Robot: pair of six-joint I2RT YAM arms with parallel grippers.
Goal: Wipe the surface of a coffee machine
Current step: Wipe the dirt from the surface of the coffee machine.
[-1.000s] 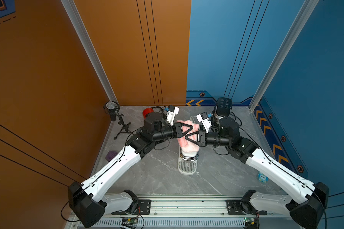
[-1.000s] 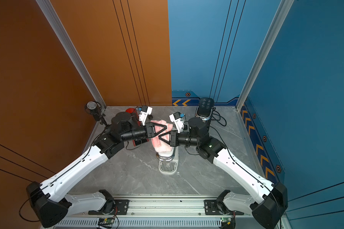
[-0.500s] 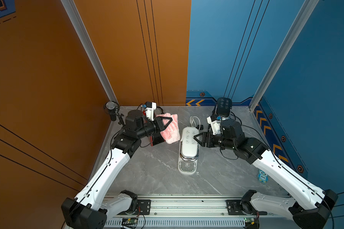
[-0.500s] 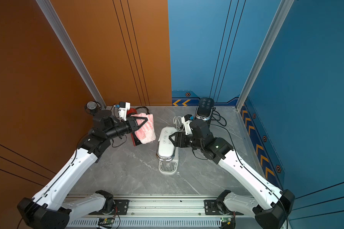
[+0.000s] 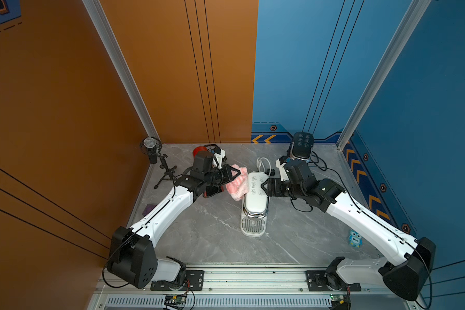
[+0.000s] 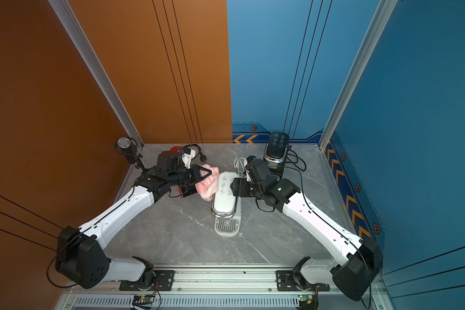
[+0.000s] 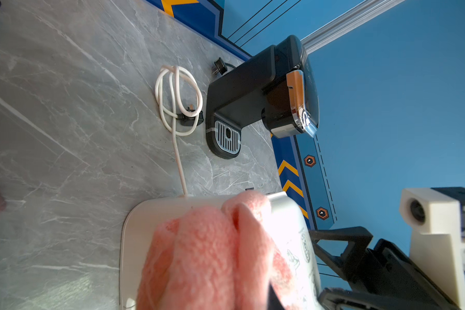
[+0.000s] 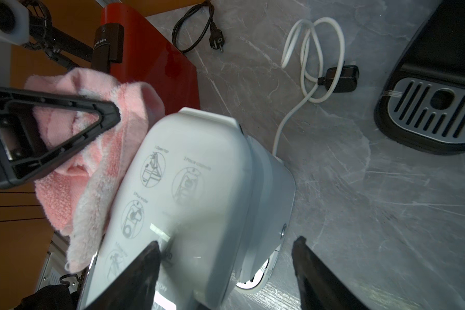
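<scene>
While left fingers are gripping the pink towel against the coffee machine,
right fingers are standing open; unbraced, it risks sliding rightward.

The letters "PRESSO" are read on the black handle of a red machine. "One" is printed on a small blue figure, at four o'clock from the white coffee machine, whose numbered lid captions are blurred.
</scene>
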